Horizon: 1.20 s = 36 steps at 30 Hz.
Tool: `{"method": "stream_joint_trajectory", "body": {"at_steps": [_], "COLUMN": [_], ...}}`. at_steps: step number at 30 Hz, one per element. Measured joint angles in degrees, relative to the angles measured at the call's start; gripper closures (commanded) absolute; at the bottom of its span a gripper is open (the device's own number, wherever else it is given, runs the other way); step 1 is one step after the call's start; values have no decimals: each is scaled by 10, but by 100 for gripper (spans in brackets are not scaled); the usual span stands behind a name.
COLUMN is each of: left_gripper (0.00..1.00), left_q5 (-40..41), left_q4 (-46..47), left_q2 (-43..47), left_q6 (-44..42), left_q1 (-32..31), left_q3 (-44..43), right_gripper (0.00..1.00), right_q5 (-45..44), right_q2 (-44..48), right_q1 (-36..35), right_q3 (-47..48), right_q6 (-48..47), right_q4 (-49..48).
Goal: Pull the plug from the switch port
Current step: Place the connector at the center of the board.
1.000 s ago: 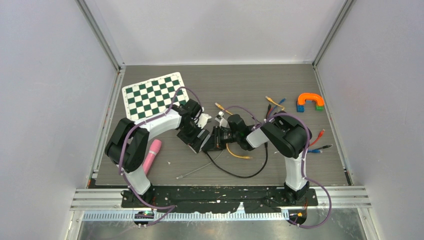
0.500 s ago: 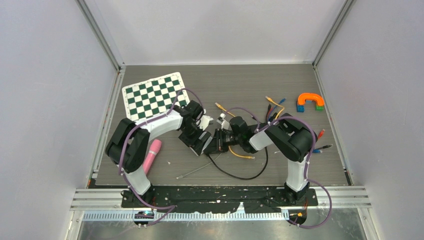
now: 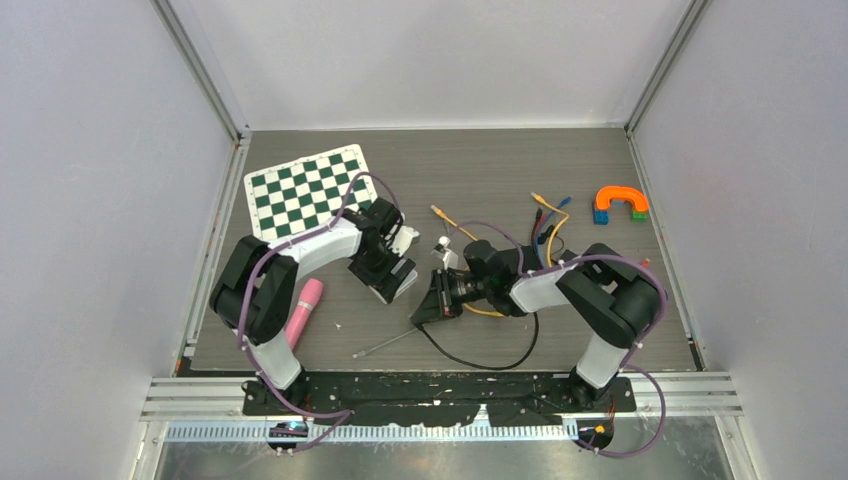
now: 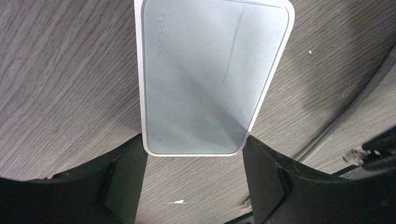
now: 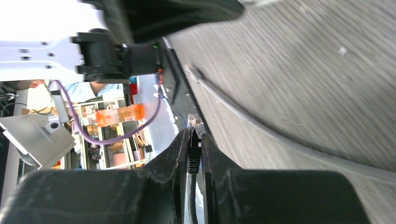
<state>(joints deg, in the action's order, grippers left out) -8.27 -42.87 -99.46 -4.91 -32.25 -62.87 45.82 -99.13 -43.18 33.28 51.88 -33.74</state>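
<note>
Clamping flat white plastic switch (image 4: 210, 74) in wide-spread left end effector (image 4: 194, 147); pinching clear-tipped black plug (image 5: 194, 125) in near-closed right end effector (image 5: 193, 142).

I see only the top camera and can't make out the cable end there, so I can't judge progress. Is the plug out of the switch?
Observer: Yes. The right wrist view shows the black plug pinched in the right gripper, its clear tip bare in the air.
Operator: Is the left arm holding the switch?
Observer: The left wrist view shows the white switch flat on the table, its near end between the fingers of the left gripper, which appear to touch both sides.
</note>
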Motion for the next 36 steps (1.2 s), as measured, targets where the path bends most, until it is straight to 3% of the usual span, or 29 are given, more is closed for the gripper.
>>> {"method": "stream_joint_trajectory", "body": {"at_steps": [9, 17, 23, 27, 29, 31, 34, 35, 36], "left_gripper": [1, 1, 0, 0, 0, 0, 0, 0, 0], "left_q5": [1, 2, 16, 33, 41, 47, 56, 59, 61], "left_q4": [24, 54, 84, 108, 123, 138, 149, 152, 154], "left_q2": [48, 109, 180, 240, 274, 304, 338, 348, 357], "left_q6": [10, 35, 67, 89, 98, 110, 128, 136, 141], "left_q1": [0, 0, 1, 2, 3, 4, 5, 5, 6], "left_q3": [21, 49, 74, 95, 108, 120, 132, 136, 139], "right_gripper": [95, 95, 95, 92, 83, 65, 51, 32, 22], "right_q5": [-46, -120, -155, -169, -178, -189, -198, -202, -208], "right_q2": [116, 202, 206, 159, 114, 65, -4, -24, -35], "right_q1": [9, 30, 77, 128, 153, 174, 198, 205, 211], "right_q3": [0, 0, 25, 110, 167, 212, 266, 277, 281], "right_q6": [21, 20, 22, 24, 25, 27, 26, 21, 16], "right_q4": [-9, 33, 71, 95, 99, 99, 111, 120, 131]}}
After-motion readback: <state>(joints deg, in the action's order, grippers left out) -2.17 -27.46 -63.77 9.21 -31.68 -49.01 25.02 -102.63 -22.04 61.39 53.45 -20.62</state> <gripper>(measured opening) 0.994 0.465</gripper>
